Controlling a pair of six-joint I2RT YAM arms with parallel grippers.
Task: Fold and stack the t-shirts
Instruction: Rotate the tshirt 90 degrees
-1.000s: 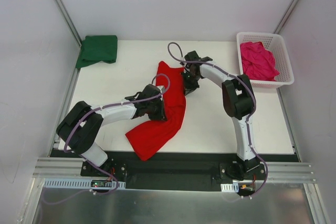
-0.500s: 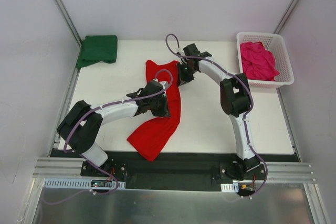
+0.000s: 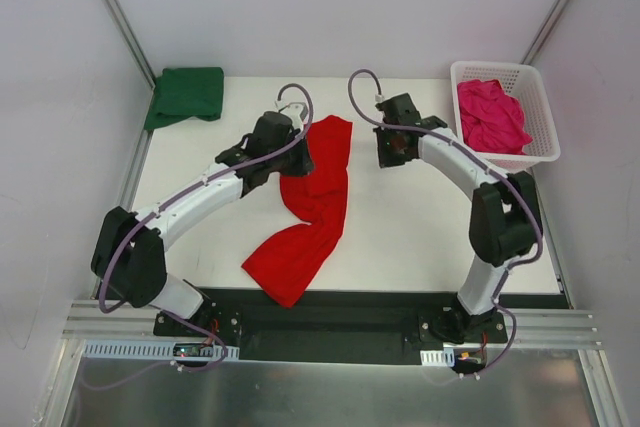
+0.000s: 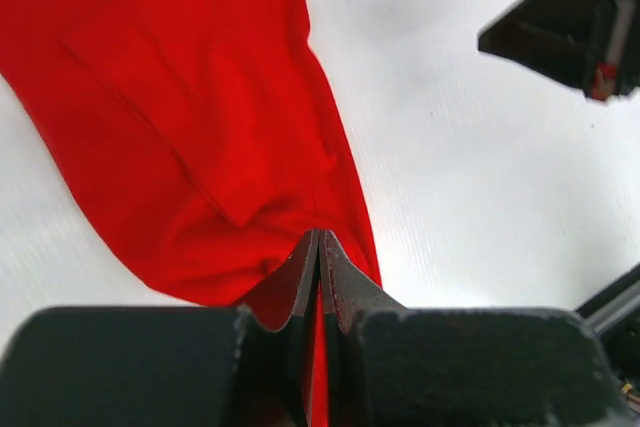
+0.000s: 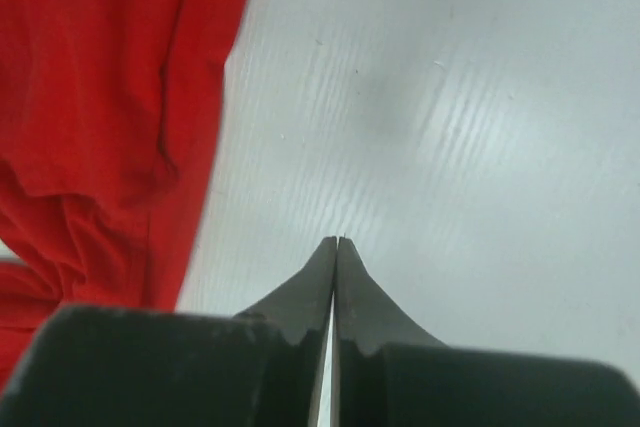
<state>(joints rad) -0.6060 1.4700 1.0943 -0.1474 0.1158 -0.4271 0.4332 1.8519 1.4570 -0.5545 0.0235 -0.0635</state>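
Red t-shirt (image 3: 310,209) under L tool (image 4: 318,239), both tools (image 5: 337,243) closed, empty

Bright even light; left claw (image 4: 319,239) blurred.

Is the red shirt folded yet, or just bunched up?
Not folded. The red t-shirt lies as a twisted, rumpled strip across the table, with the shut left gripper above it.

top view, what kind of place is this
Likely a robot lab test cell, not a home: a white table boxed by bare white walls, left arm and right arm mounted on a metal rail, and a red shirt and basket set out as props.
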